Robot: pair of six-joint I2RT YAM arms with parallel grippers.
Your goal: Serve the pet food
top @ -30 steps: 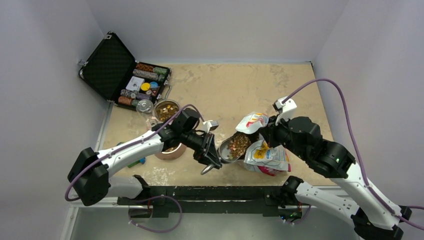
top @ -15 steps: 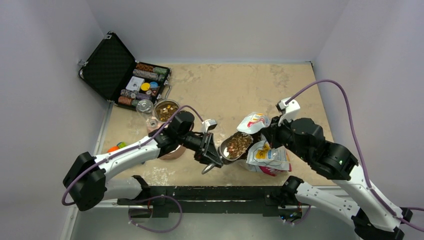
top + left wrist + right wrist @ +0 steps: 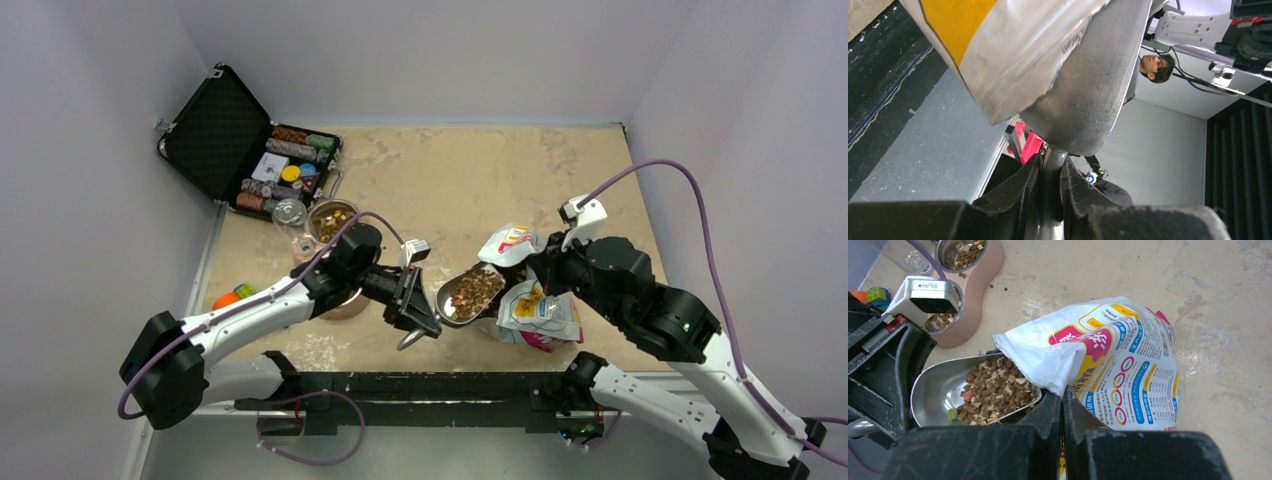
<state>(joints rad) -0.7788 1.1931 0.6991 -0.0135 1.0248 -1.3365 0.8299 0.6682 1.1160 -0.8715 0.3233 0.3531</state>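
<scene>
kibble point(image 3: 995, 392): heaped in the scoop point(image 3: 933, 390), under the bag's flap, just beside the right jaws; more in the feeder.
left gripper point(image 3: 1050, 165): clenched on the scoop's handle.
right gripper point(image 3: 1062, 399): pinching the bag point(image 3: 1128, 365) at its torn edge, mouth lifted over the scoop.
feeder point(image 3: 990, 265): pink, two steel bowls, kibble in both; beyond the scoop.
case point(image 3: 215, 130): open, far left; rows of coloured chips point(image 3: 290, 150).
</scene>
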